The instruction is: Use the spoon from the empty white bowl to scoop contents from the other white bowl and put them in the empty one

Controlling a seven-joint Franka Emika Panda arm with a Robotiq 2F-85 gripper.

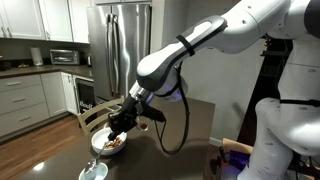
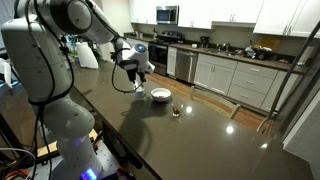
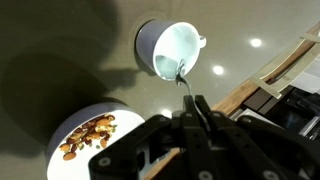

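Note:
In the wrist view my gripper [image 3: 195, 103] is shut on the slim spoon [image 3: 183, 80]. The spoon's tip reaches the near rim of the empty white bowl [image 3: 165, 45], the small deep one with a glossy inside. Whether the spoon carries anything I cannot tell. The white bowl [image 3: 88, 135], wide and shallow, lies at lower left with the brown and tan contents [image 3: 90, 132] heaped in it. In an exterior view the gripper [image 1: 125, 122] hangs just above the wide bowl [image 1: 110, 145], with the small bowl [image 1: 93, 171] nearer the camera. The gripper [image 2: 137, 72] also hovers beside a white bowl [image 2: 160, 95].
The two bowls stand on a dark glossy tabletop [image 2: 200, 140]. A black cable loop [image 1: 183, 125] hangs from the arm. Kitchen cabinets [image 1: 25, 100] and a steel fridge [image 1: 120, 45] stand behind. A small dark item [image 2: 177, 110] sits near the bowl.

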